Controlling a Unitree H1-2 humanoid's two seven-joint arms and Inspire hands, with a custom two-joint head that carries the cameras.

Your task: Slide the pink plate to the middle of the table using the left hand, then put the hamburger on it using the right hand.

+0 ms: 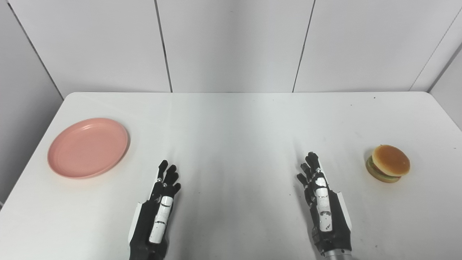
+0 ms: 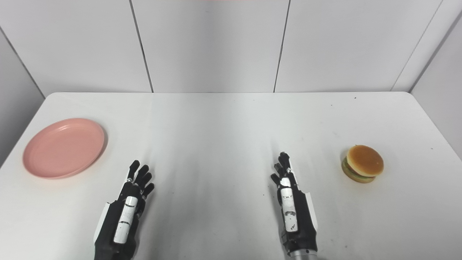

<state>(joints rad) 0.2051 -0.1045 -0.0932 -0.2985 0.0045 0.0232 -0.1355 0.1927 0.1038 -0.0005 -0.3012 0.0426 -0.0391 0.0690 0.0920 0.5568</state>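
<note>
Both my robot hands, left point(image 1: 158, 207) and right point(image 1: 323, 202), hover spread, empty, over white desk point(image 1: 231, 122); round pink plastic plate point(image 1: 88, 147) far left, toy hamburger point(image 1: 389, 163) far right.

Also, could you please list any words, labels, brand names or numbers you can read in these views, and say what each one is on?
None: no readable text in either view.
Pink plate: plain, no marking.
Hamburger: no label.
Table: only small dark specks, no writing.
Left hand and right hand: white panels bear tiny dark marks, too small to read.
Wall panels: blank.
</note>
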